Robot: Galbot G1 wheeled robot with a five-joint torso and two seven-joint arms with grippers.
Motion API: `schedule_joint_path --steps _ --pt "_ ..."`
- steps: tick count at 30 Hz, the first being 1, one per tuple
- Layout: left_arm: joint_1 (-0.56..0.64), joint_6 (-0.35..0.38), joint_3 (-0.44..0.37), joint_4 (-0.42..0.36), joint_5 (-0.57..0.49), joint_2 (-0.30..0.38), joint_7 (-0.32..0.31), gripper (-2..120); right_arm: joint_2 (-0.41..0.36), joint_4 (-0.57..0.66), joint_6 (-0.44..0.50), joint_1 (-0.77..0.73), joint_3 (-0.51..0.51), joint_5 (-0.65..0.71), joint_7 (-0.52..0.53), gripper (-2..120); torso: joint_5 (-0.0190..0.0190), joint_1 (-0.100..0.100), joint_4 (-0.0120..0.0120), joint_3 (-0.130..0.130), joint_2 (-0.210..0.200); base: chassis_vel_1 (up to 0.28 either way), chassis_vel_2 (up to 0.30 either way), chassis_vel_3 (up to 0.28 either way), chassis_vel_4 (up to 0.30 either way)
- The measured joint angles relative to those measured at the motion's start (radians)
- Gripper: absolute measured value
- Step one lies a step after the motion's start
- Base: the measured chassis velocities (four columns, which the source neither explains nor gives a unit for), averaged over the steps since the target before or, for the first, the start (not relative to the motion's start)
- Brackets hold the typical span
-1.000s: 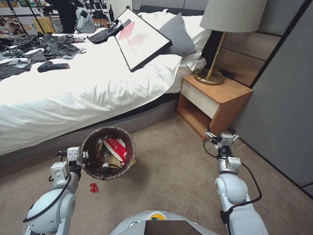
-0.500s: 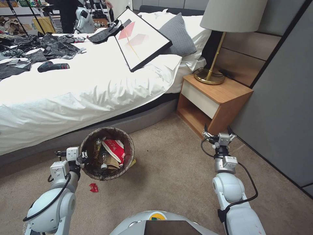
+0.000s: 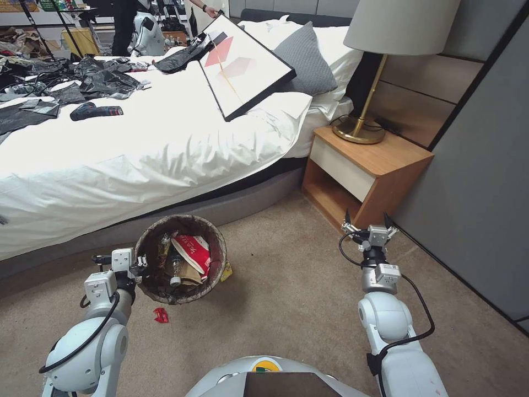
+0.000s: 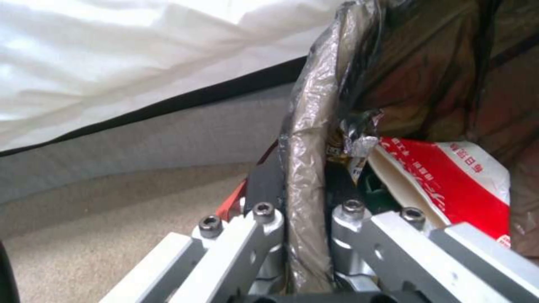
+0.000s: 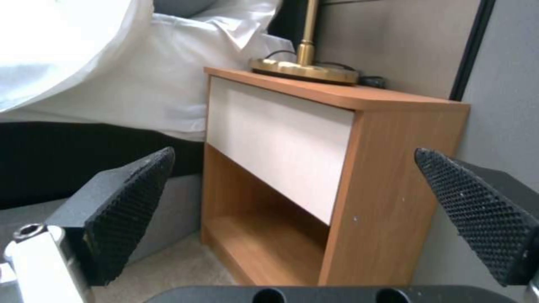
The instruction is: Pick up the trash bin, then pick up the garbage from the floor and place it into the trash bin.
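Note:
The trash bin point(image 3: 187, 220), lined with a dark bag, is beside the bed's long side and tilts toward me. My left gripper point(image 3: 140, 267) is shut on its near-left rim; in the left wrist view the fingers point(image 4: 264, 219) clamp the bag-covered rim point(image 4: 306, 160). Inside lie a red-white wrapper point(image 3: 194, 251), brown paper and a small bottle. A red scrap of garbage point(image 3: 161, 315) lies on the carpet just in front of the bin, and a yellow piece point(image 3: 226, 271) sits at its right side. My right gripper point(image 3: 366, 221) hangs open and holds nothing, close to the nightstand.
A white-sheeted bed point(image 3: 138, 160) runs along the back, with a framed picture, black bags and a tool on it. A wooden nightstand point(image 3: 369, 171) with a brass lamp point(image 3: 361, 129) stands at right, beside a grey wall panel point(image 3: 479, 182). Open carpet point(image 3: 286, 298) lies between my arms.
The whole head view has shifted a little, so the camera moved. My right arm stayed nearly in place. The left gripper keeps its hold on the bin.

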Motion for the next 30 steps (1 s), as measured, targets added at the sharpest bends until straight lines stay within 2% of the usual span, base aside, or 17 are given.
schedule_joint_path --steps 30 --pt "0.003 0.007 -0.003 0.0 -0.002 0.004 -0.005 4 -0.004 -0.009 -0.006 -0.004 -0.006 -0.003 0.008 100 0.0001 0.0 0.0 0.0 0.0 0.034 0.035 0.033 0.036"
